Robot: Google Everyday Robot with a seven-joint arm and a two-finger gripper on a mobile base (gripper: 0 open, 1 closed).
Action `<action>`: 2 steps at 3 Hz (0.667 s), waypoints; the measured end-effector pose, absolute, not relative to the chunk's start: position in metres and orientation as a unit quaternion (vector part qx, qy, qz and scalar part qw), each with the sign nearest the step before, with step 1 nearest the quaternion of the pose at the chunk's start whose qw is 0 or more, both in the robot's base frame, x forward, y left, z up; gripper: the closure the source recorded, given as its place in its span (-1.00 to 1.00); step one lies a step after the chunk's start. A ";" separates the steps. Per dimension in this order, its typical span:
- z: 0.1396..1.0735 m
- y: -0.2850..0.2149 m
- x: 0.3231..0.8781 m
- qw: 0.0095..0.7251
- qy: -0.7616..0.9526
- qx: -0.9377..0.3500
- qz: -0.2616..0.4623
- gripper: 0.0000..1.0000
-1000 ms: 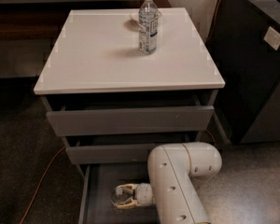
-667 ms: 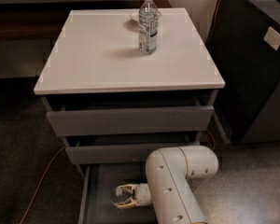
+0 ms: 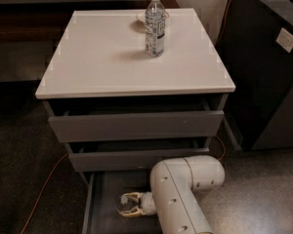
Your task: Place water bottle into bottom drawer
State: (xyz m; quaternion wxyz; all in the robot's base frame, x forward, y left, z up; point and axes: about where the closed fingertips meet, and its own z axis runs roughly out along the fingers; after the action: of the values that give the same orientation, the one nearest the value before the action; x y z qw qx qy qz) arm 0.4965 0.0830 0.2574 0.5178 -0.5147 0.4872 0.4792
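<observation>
Gripper (image 3: 126, 205) low inside open bottom drawer (image 3: 100, 199), releasing clear water bottle (image 3: 122, 202); taller bottle (image 3: 155, 24) upright on cabinet top (image 3: 97, 57), rear ctr.

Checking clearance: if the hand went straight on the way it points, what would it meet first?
Low inside the bottom drawer, the hand points image-left; past the water bottle it is releasing, probably that drawer's left wall.

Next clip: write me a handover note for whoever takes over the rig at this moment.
End effector: low inside the open bottom drawer, opening around the water bottle.
Done: drawer open, water bottle brought down into it.
Left: finish releasing it, then lift the arm out.
A second bottle stands upright on the cabinet top; leave it there.
</observation>
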 end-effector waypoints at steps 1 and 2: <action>0.247 0.083 0.497 0.509 0.495 -0.509 0.486 -0.59; 0.234 0.083 0.497 0.497 0.509 -0.497 0.497 -1.00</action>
State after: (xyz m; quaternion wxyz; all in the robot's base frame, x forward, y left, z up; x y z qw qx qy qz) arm 0.4970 0.0832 0.2343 0.4970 -0.4969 0.5088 0.4972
